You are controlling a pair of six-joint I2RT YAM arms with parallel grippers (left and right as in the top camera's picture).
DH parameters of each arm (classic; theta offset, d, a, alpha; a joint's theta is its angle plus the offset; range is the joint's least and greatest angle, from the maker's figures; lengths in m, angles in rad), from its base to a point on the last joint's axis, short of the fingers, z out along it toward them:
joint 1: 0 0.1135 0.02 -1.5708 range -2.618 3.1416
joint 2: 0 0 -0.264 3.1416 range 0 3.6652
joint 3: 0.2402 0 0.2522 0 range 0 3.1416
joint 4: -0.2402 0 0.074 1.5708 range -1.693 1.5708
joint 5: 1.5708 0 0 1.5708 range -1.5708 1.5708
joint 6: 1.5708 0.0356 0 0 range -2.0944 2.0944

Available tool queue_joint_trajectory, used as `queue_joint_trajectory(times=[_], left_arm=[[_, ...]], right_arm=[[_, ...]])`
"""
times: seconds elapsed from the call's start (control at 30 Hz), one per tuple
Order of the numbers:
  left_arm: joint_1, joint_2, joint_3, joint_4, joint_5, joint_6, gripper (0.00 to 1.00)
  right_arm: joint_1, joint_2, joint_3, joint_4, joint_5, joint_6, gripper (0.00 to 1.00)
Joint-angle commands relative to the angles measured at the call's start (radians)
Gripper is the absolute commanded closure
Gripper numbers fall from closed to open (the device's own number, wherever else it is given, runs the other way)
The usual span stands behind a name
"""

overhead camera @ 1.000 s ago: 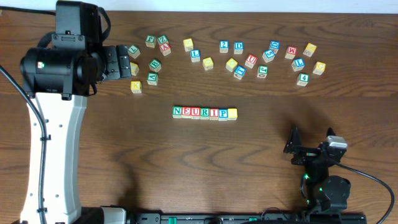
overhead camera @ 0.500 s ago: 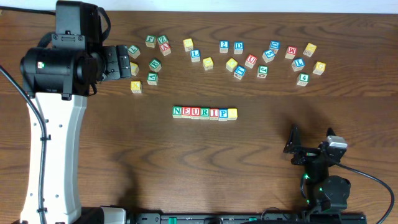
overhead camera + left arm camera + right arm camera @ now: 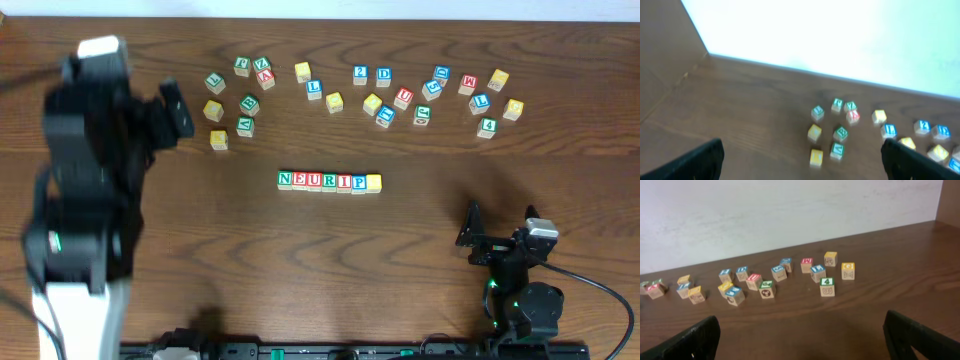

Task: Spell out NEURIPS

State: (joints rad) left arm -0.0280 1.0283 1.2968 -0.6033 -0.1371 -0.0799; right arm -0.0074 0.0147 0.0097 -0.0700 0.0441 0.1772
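Dark wood table (image 3: 300,270) against pale wall (image 3: 765,215); only the overhead view shows the blurred left arm (image 3: 85,190) at the left edge and NEURIPS (image 3: 330,181), 1 touching row of 7 cubes at table centre, yellow-topped cube at its right end, well apart from both claws. Left gripper (image 3: 802,169) and right gripper (image 3: 802,342) each spread wide in their wrist views, nothing between the fingers. Those 2 views catch only loose cubes (image 3: 767,290) near the wall, not the row.
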Motion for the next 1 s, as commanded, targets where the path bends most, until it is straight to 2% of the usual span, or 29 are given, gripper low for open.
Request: queue_joint_trajectory(times=[0.0,0.17,0.27,0.5,0.7,0.97], left_arm=[[0.034,-0.156,-0.26,0.111,0.008,0.005,0.01],[0.097,-0.399,-0.602,0.315,0.07,0.011,0.01],[0.111,-0.554,-0.784,0.408,0.112,0.079,0.01],[0.111,-0.894,-1.093,0.456,0.13,0.159,0.02],[0.11,-1.024,-1.228,0.456,0.129,0.159,0.02],[0.11,-1.026,-1.23,0.456,0.129,0.159,0.01]], right_arm=[[-0.006,-0.008,-0.004,0.0,-0.002,-0.01,0.01],[-0.006,-0.008,-0.004,0.0,-0.002,-0.01,0.01],[-0.006,-0.008,-0.004,0.0,-0.003,-0.01,0.01],[-0.006,-0.008,-0.004,0.0,-0.002,-0.01,0.01],[-0.006,-0.008,-0.004,0.0,-0.003,-0.01,0.01],[-0.006,-0.008,-0.004,0.0,-0.002,-0.01,0.01]])
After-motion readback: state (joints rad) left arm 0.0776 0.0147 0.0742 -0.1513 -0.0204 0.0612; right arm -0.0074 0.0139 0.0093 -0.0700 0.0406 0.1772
